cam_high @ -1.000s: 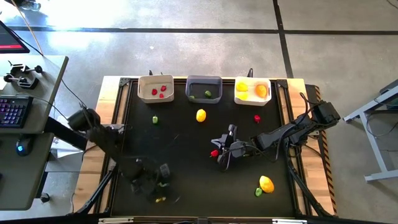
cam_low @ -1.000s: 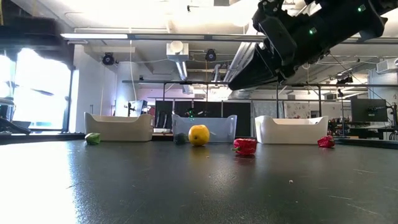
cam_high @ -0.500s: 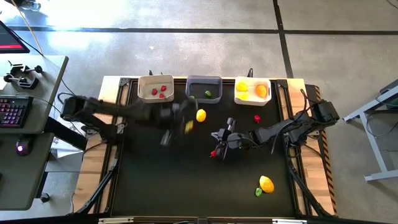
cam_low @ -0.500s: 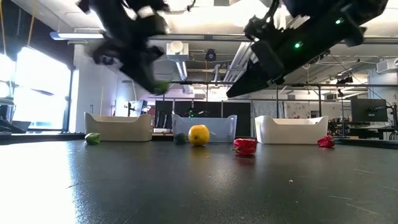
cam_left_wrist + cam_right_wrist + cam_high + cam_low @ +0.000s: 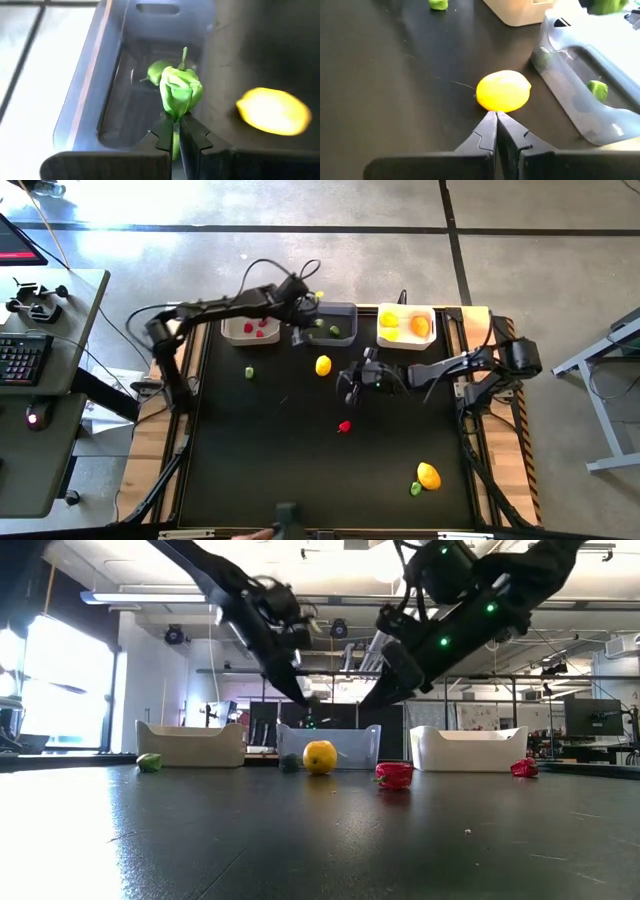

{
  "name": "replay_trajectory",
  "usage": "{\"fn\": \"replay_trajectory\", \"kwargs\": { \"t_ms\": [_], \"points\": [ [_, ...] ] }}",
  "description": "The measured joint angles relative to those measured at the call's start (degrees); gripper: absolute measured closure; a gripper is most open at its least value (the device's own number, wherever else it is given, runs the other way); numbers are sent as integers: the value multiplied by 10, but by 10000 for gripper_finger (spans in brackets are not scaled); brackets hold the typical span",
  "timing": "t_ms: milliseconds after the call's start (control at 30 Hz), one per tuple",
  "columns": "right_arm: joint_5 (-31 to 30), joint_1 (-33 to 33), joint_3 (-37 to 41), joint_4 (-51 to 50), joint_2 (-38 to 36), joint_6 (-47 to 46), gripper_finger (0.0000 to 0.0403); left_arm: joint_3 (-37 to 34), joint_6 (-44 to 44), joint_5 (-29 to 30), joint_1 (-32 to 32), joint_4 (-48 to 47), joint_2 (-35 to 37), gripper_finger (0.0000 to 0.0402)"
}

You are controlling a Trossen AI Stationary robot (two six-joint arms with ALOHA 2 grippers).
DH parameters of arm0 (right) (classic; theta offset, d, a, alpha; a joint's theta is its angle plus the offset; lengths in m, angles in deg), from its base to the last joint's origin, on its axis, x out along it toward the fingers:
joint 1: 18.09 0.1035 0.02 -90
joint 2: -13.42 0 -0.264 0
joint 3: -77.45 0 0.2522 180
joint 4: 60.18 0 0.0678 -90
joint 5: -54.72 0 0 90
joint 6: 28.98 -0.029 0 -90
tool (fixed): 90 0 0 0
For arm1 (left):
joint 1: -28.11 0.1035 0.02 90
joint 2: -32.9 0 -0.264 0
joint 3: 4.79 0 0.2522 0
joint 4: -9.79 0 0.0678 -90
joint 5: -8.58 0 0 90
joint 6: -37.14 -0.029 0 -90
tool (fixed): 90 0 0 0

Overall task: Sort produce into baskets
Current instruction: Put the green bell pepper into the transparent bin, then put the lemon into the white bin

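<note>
Two grippers at work: my left gripper (image 5: 176,131) is clamped on a small crinkled green pepper (image 5: 180,93), holding it above the dark grey plastic bin (image 5: 106,95) where another green piece (image 5: 156,74) already lies, so it's poised to drop among its kind. My right gripper (image 5: 496,131), fingers pressed together and empty, hovers just short of the round yellow lemon (image 5: 503,90) on the black tabletop (image 5: 395,90), seemingly lined up for it.

Matt black table top (image 5: 300,470), faintly scuffed, framed by pale bare wood (image 5: 170,360). Translucent grey plastic basket (image 5: 120,85), smooth and glossy; wrinkled, shiny green pepper (image 5: 181,90); smooth, waxy yellow lemon (image 5: 503,90).
</note>
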Motion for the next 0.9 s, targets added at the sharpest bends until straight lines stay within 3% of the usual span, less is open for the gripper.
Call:
{"fn": "replay_trajectory", "kwargs": {
  "t_ms": [200,367,500,900],
  "points": [
    [30,-23,0,0,0,21,403,82,-4,-10,21,-35,-89,401],
    [31,-32,0,0,0,41,403,106,16,-10,29,-41,-123,389],
    [39,-44,0,1,0,51,403,107,-1,-10,29,-40,-124,359],
    [161,-114,-46,-4,0,112,403,99,8,-40,29,-41,-124,252]
  ]
}}
